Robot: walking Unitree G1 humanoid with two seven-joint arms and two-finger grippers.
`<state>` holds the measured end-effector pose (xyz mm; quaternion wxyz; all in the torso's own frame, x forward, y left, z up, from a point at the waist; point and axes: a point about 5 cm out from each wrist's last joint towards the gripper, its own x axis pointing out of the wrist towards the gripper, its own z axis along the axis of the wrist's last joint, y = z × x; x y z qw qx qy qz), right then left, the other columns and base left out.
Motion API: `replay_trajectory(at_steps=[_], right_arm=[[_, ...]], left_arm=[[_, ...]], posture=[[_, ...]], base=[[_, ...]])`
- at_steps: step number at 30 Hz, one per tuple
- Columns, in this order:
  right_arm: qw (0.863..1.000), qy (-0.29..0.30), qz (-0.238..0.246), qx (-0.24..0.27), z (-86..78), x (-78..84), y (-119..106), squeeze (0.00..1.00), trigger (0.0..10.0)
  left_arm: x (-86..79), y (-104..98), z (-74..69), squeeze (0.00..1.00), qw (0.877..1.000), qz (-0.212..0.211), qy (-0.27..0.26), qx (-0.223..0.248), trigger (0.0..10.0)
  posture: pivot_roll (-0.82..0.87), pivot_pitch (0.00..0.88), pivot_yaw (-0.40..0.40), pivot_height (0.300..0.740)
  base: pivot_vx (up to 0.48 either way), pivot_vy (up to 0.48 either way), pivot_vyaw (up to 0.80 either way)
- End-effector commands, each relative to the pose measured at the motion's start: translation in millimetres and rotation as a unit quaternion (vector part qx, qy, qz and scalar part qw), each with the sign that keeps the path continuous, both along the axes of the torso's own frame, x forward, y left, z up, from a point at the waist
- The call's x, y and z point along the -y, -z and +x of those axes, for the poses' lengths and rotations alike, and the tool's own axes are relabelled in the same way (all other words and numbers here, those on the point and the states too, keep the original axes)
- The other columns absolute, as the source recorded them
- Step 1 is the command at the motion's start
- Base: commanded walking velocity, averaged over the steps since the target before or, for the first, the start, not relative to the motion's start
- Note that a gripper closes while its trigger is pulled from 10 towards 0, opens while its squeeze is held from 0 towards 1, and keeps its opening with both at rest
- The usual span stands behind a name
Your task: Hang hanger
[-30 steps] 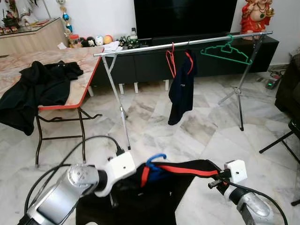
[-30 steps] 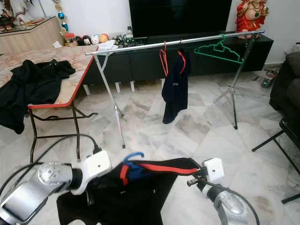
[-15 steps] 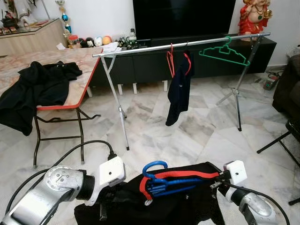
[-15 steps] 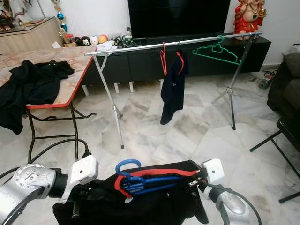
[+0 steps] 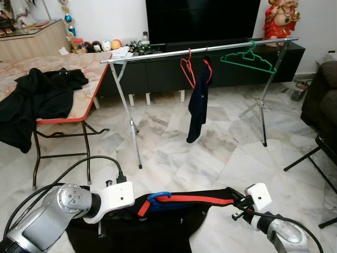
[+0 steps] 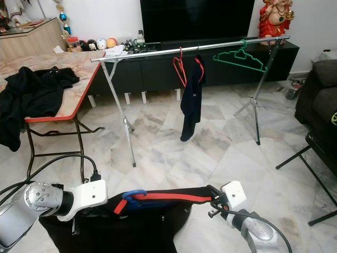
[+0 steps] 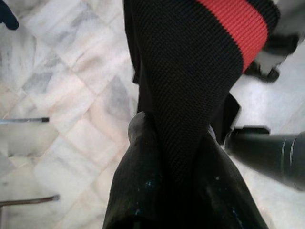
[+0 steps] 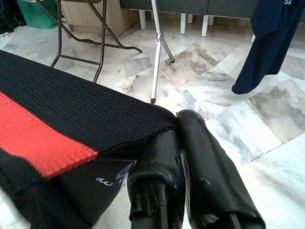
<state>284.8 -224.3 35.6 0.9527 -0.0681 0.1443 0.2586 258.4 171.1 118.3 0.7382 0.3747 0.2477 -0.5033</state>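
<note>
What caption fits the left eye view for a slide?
Both grippers hold a black garment on a blue hanger before the rail.

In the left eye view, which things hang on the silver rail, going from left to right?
Red hanger → dark blue garment → green hanger.

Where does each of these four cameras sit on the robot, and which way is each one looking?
Left eye view: on the head, looking forward and down at the clothes rail; both silver arms show, stretching a black garment with a blue hanger.
Right eye view: beside it on the head, same scene, slightly shifted.
Left wrist view: on the left arm, looking along the left gripper, clamped on the garment.
Right wrist view: on the right arm, looking along the right gripper, gripping the garment's edge.
Both wrist views share the garment's red stripe.
</note>
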Motion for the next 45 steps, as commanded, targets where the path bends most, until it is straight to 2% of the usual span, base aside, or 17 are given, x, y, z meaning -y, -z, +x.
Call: replay_trajectory(at_steps=[1, 4, 5, 7, 10, 14, 16, 18, 23, 31, 32, 33, 34, 35, 36, 40, 45], right_arm=[[0.999, 0.031, -0.008, 0.002, -0.7, 14.9, -2, 0.00, 0.0], [1.000, 0.016, -0.012, -0.004, -1.3, 10.8, 0, 0.00, 0.0], [1.000, 0.016, -0.012, -0.004, -1.3, 10.8, 0, 0.00, 0.0], [1.000, 0.013, -0.013, -0.007, -2.7, 11.2, 1, 0.00, 0.0], [1.000, 0.013, -0.015, -0.011, -4.5, 12.6, 2, 0.00, 0.0], [1.000, 0.013, -0.017, -0.017, -6.3, 13.3, 5, 0.00, 0.0], [1.000, 0.013, -0.019, -0.019, -6.9, 13.5, 6, 0.00, 0.0], [1.000, 0.013, -0.019, -0.019, -6.9, 13.5, 6, 0.00, 0.0], [0.999, 0.014, -0.024, -0.020, -6.2, 15.9, 5, 0.00, 0.0], [0.999, 0.013, -0.025, -0.019, -5.3, 15.8, 4, 0.00, 0.0], [0.999, 0.011, -0.025, -0.021, -5.4, 14.5, 5, 0.00, 10.0], [0.999, 0.010, -0.020, -0.023, -5.6, 13.9, 5, 0.00, 10.0], [1.000, 0.005, -0.012, -0.028, -5.9, 12.6, 6, 0.40, 10.0], [0.999, -0.001, -0.007, -0.031, -6.4, 11.1, 6, 0.91, 10.0], [0.999, -0.012, -0.001, -0.035, -7.0, 8.9, 7, 1.00, 10.0], [0.995, -0.072, 0.004, -0.069, -13.9, 0.7, 12, 1.00, 10.0], [0.992, -0.098, 0.019, -0.078, -12.7, -3.2, 10, 1.00, 10.0]], left_arm=[[-18.1, 0, 1.1, 0.00, 0.999, 0.039, -0.017, -0.001, 10.0], [-9.4, -8, -7.5, 0.00, 0.997, -0.066, 0.019, -0.040, 10.0], [-9.4, -8, -7.5, 0.00, 0.997, -0.066, 0.019, -0.040, 10.0], [-10.2, -26, -5.8, 0.00, 0.984, -0.170, 0.017, -0.041, 10.0], [-15.1, -34, -4.8, 0.00, 0.979, -0.197, 0.012, -0.045, 10.0], [-9.5, -41, -13.7, 0.00, 0.972, -0.224, 0.058, -0.053, 10.0], [-7.4, -39, -21.6, 0.00, 0.971, -0.209, 0.091, -0.072, 10.0], [-7.4, -39, -21.6, 0.00, 0.971, -0.209, 0.091, -0.072, 10.0], [-18.4, -16, -29.9, 0.00, 0.986, -0.055, 0.125, -0.093, 10.0], [-8.3, -20, -27.3, 0.00, 0.986, -0.075, 0.133, -0.075, 10.0], [-6.0, -20, -27.4, 0.00, 0.985, -0.075, 0.137, -0.074, 10.0], [-5.1, -19, -27.6, 0.00, 0.985, -0.075, 0.139, -0.074, 10.0], [-4.0, -19, -28.1, 0.00, 0.984, -0.076, 0.141, -0.074, 10.0], [-3.0, -19, -28.7, 0.00, 0.984, -0.078, 0.143, -0.076, 10.0], [-1.4, -19, -29.4, 0.00, 0.983, -0.081, 0.148, -0.077, 10.0], [3.2, -18, -30.4, 0.00, 0.981, -0.087, 0.152, -0.080, 10.0], [9.7, -18, -32.2, 0.00, 0.979, -0.092, 0.165, -0.083, 10.0]], posture=[[-0.06, 0.027, 0.053, 0.740], [-0.06, 0.026, 0.052, 0.740], [-0.06, 0.026, 0.052, 0.740], [-0.06, 0.025, 0.052, 0.740], [-0.05, 0.023, 0.052, 0.740], [-0.06, 0.026, 0.048, 0.740], [-0.06, 0.026, 0.046, 0.740], [-0.06, 0.026, 0.046, 0.740], [-0.06, 0.027, 0.046, 0.740], [-0.06, 0.028, 0.046, 0.740], [-0.06, 0.029, 0.046, 0.740], [-0.06, 0.029, 0.046, 0.740], [-0.06, 0.030, 0.047, 0.740], [-0.06, 0.030, 0.047, 0.740], [-0.06, 0.030, 0.048, 0.740], [-0.06, 0.030, 0.047, 0.740], [-0.06, 0.029, 0.047, 0.740]], base=[[0.000, 0.000, 0.00], [0.000, 0.000, 0.00], [0.000, 0.000, 0.00], [0.000, 0.000, 0.00], [0.000, 0.000, 0.00], [0.000, 0.000, 0.00], [0.000, 0.000, 0.00], [0.000, 0.000, 0.00], [0.000, 0.000, 0.00], [0.000, 0.000, 0.00], [0.000, 0.000, 0.00], [0.000, 0.000, 0.00], [0.000, 0.000, 0.00], [0.000, 0.000, 0.00], [0.000, 0.000, 0.00], [0.000, 0.000, 0.00], [0.000, 0.000, 0.00]])
